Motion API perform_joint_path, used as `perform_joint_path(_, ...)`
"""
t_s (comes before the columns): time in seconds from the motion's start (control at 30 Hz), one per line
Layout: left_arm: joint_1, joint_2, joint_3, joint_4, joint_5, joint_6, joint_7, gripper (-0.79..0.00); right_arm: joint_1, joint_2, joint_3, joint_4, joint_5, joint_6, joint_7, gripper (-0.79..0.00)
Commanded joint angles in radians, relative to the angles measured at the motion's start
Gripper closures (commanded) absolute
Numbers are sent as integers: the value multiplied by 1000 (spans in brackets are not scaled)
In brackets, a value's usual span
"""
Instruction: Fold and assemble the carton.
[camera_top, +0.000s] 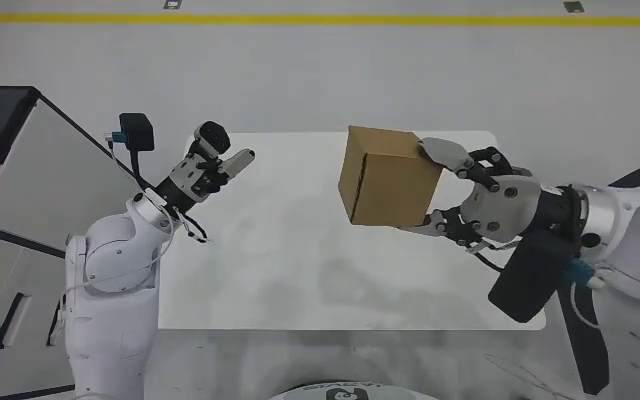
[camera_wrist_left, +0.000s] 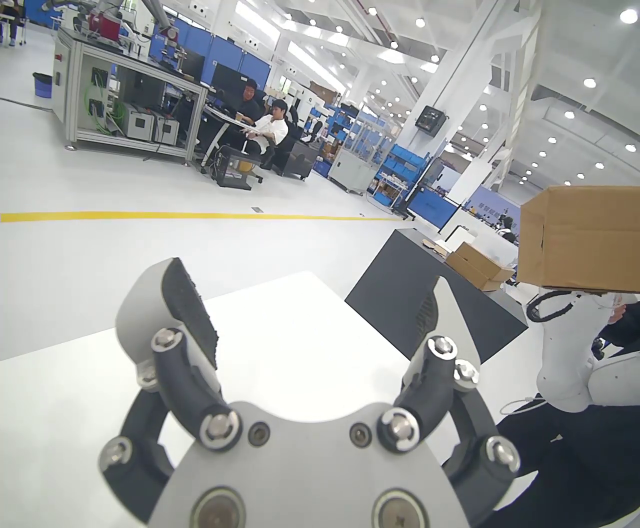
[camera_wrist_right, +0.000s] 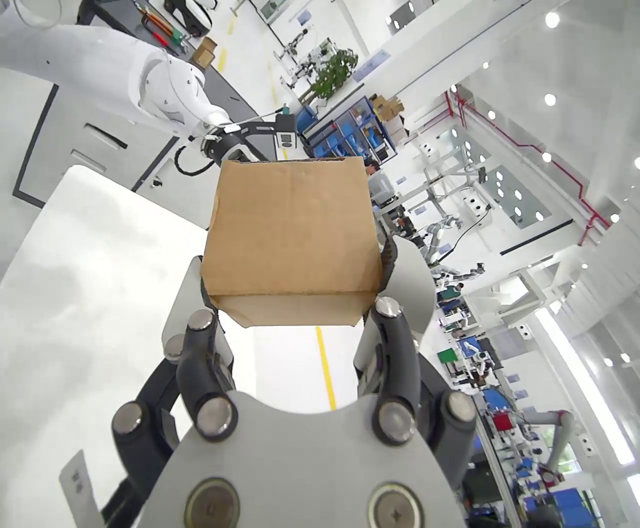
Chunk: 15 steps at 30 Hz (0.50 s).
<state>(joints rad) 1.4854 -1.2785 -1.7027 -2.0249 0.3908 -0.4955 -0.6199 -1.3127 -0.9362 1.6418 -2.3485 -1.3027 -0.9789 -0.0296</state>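
Note:
A brown carton (camera_top: 388, 177), folded into a box, hangs in the air over the back right part of the white table (camera_top: 300, 280). My right gripper (camera_top: 432, 185) is shut on the carton (camera_wrist_right: 292, 235), one finger on each of two opposite sides. A short flap sticks out at the carton's end nearest the wrist. My left gripper (camera_top: 235, 162) stands open at the table's back left, apart from the carton (camera_wrist_left: 580, 237), with nothing between its fingers (camera_wrist_left: 192, 310).
A dark table (camera_wrist_left: 425, 305) with flat cartons (camera_wrist_left: 477, 265) on it stands beyond the white table's right side. A black-framed panel (camera_top: 40, 160) stands to the left of the table. A yellow floor line (camera_top: 320, 19) runs behind.

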Motion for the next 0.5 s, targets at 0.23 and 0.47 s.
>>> perform_joint_path(0.23, 0, 0, 0, 0, 0, 0, 0, -785, 8, 0, -94, 140, -401, 124, -455, 0)
perform_joint_path(0.47, 0, 0, 0, 0, 0, 0, 0, -785, 30, 10, -125, 170, -612, 206, -617, 0)
